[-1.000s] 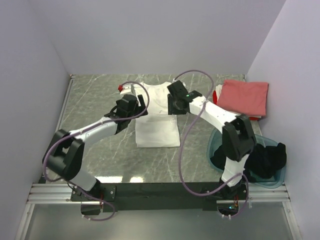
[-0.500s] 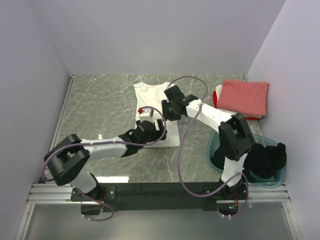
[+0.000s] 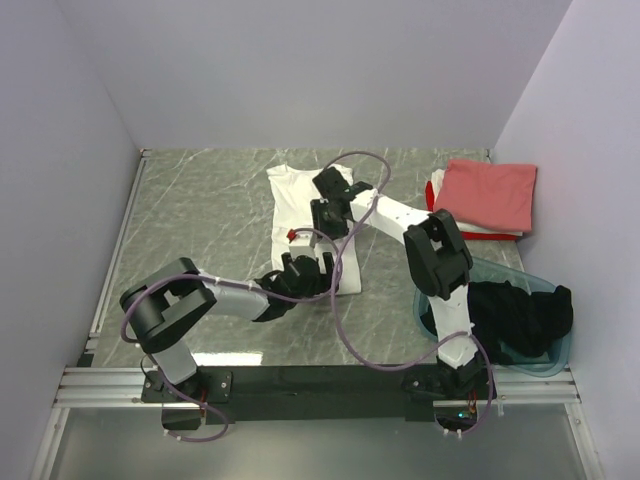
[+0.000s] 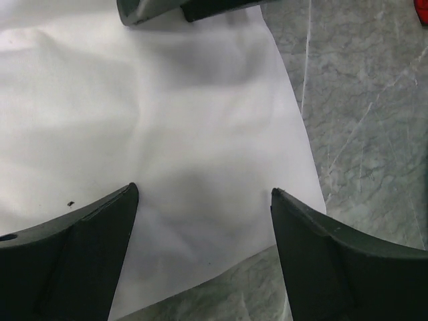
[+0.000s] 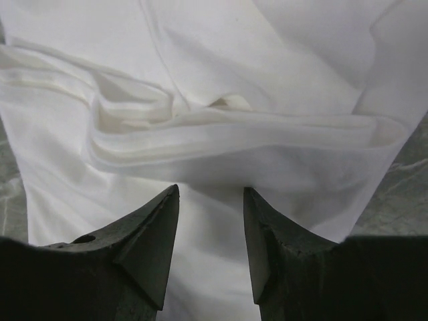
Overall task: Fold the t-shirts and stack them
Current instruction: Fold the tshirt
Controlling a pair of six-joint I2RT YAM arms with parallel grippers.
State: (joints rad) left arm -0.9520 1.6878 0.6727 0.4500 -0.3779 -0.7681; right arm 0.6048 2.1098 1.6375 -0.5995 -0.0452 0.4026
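Left gripper (image 3: 305,270): jaws wide apart, nothing between them; positioned over the near end of the folded white t-shirt (image 3: 296,195). In the left wrist view the left gripper (image 4: 204,190) frames flat cloth of the white t-shirt (image 4: 187,120), with the cloth's near right corner and bare marble worktop (image 4: 361,134) to the right.

Right gripper (image 3: 328,222): jaws partly open, the gap narrower than on the left gripper; nothing clamped. It is positioned over the middle of the same shirt, just beyond the left gripper. In the right wrist view the right gripper (image 5: 210,190) points at the white t-shirt (image 5: 221,67), where a raised, doubled ridge of cloth runs across just ahead of the fingertips.

The white t-shirt lies as a narrow folded strip at the centre of the worktop (image 3: 200,210), long axis running near to far.

Far right: a folded salmon-pink t-shirt (image 3: 490,192) tops a stack; a red t-shirt (image 3: 432,200) edge shows beneath it.

Near right: a translucent teal tub (image 3: 432,295) holds a crumpled black t-shirt (image 3: 525,320).
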